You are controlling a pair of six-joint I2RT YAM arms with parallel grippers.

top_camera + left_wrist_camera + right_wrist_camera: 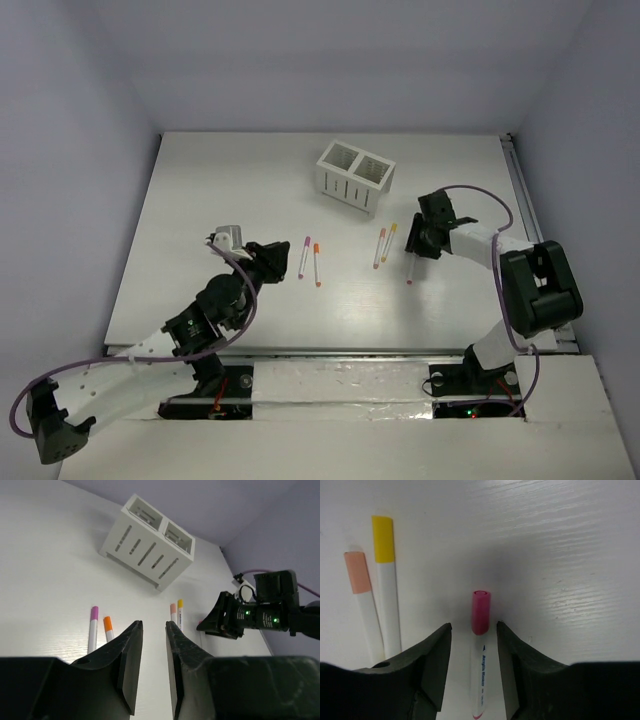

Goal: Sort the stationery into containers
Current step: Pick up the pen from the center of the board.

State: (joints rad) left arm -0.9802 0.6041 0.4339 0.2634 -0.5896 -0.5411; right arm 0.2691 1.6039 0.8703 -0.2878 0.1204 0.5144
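Note:
The white two-compartment box (355, 178) stands at the back centre and also shows in the left wrist view (150, 545). A purple-capped pen (304, 256) and an orange-capped pen (317, 265) lie side by side just right of my left gripper (272, 262), which is open and empty (154, 623). A pink-capped pen (379, 248) and a yellow-capped pen (389, 240) lie further right. My right gripper (415, 252) is open and low, with its jaws on either side of a magenta-capped pen (481, 630) lying on the table. No orange block or mint piece is in view.
The white table (220, 190) has a metal rail (520, 180) along its right edge. Lavender-grey walls close in the back and sides. In the left wrist view the right arm's wrist (260, 612) sits just right of the pink and yellow pens.

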